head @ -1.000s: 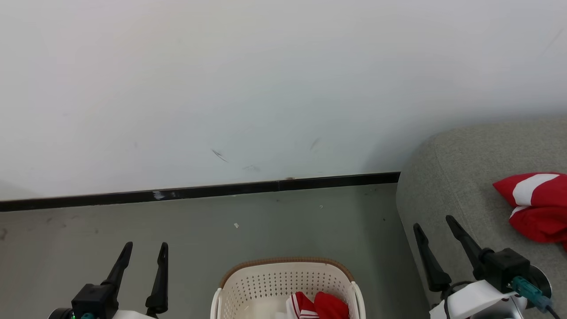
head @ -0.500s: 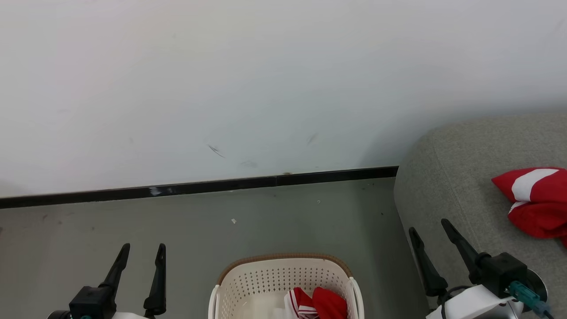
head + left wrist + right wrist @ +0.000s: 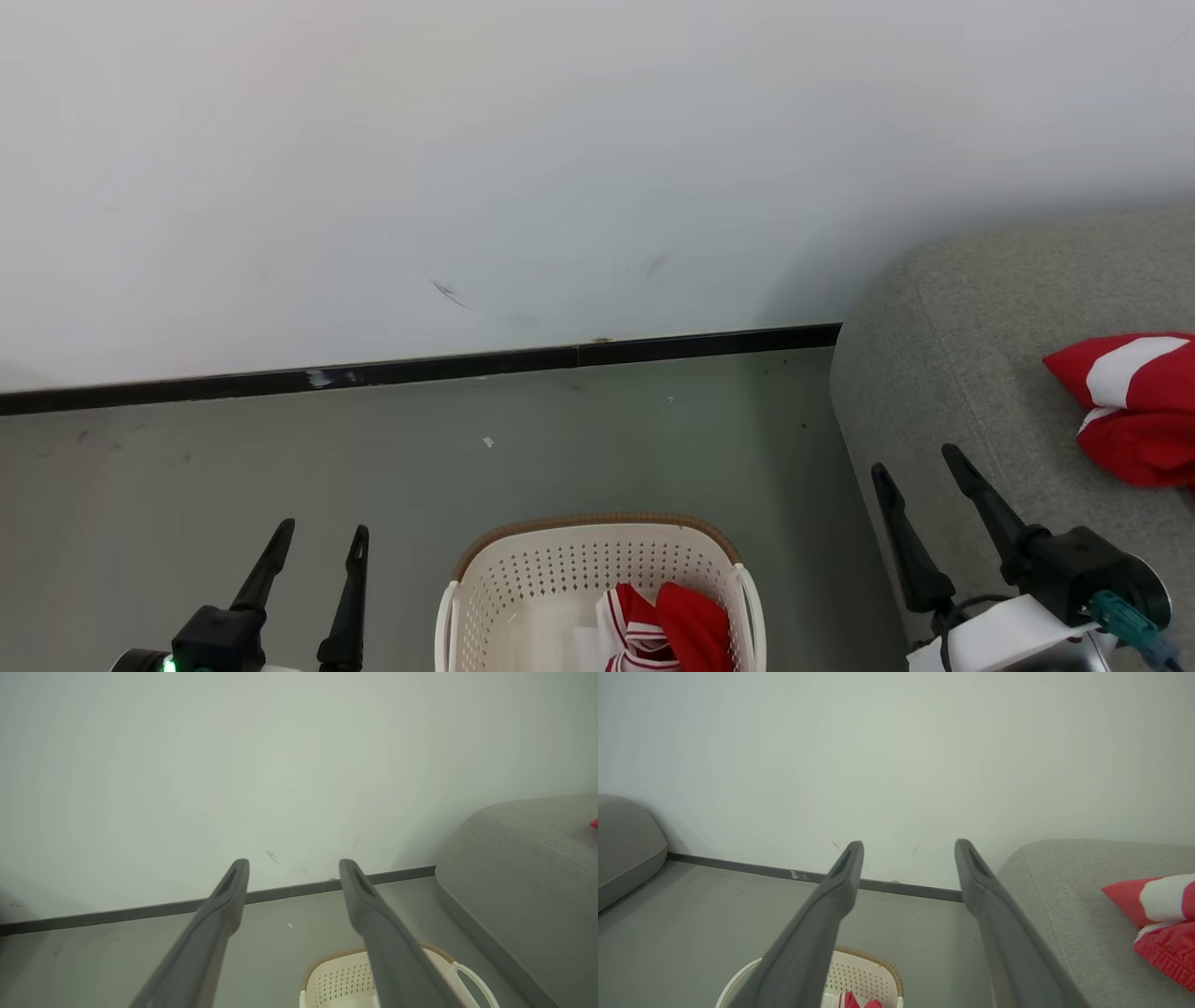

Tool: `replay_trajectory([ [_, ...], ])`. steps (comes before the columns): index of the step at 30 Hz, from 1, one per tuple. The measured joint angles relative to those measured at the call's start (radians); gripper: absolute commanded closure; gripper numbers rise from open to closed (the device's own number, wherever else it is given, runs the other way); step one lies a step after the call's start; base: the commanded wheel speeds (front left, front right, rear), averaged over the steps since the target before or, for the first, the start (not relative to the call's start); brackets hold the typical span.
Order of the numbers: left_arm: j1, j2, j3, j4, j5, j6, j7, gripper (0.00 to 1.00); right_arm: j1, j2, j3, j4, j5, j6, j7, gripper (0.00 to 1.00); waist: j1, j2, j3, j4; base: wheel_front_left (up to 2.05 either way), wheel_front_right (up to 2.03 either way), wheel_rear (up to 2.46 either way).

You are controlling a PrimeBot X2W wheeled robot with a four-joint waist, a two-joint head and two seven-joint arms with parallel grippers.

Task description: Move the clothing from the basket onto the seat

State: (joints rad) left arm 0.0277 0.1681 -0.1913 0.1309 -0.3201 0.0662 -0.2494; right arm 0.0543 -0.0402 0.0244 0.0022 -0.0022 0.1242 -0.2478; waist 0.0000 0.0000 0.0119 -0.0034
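The cream basket (image 3: 523, 579) with a brown rim stands on the floor at the bottom centre, and red clothing with white stripes (image 3: 667, 630) lies inside it. Another red and white garment (image 3: 1134, 411) rests on the grey seat (image 3: 952, 373) at the right. My left gripper (image 3: 319, 537) hovers open and empty, left of the basket. My right gripper (image 3: 915, 462) is open and empty over the seat's near edge. In the left wrist view the basket (image 3: 341, 977) sits beside the right finger. The right wrist view shows the basket (image 3: 864, 975), the seat (image 3: 1064, 896) and the garment (image 3: 1157, 919).
A white wall (image 3: 560, 168) with a black baseboard (image 3: 420, 373) runs across behind the grey floor (image 3: 280, 457). In the right wrist view another grey cushion (image 3: 621, 844) sits at the far left.
The whole picture has slid upward a little, so the camera has tilted down and more of the basket shows. Both grippers stay open and empty.
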Motion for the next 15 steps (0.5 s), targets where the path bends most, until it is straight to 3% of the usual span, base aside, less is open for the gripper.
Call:
replay_trajectory([
  [15, -0.121, -0.001, -0.125, 0.123, 0.044, -0.083, 0.049, 0.00, -0.001, 0.001, -0.075, -0.070, -0.035, 0.000, 0.000, 0.00, 0.0000, 0.0000, 0.084, -0.019, 0.00, 0.00, 0.00],
])
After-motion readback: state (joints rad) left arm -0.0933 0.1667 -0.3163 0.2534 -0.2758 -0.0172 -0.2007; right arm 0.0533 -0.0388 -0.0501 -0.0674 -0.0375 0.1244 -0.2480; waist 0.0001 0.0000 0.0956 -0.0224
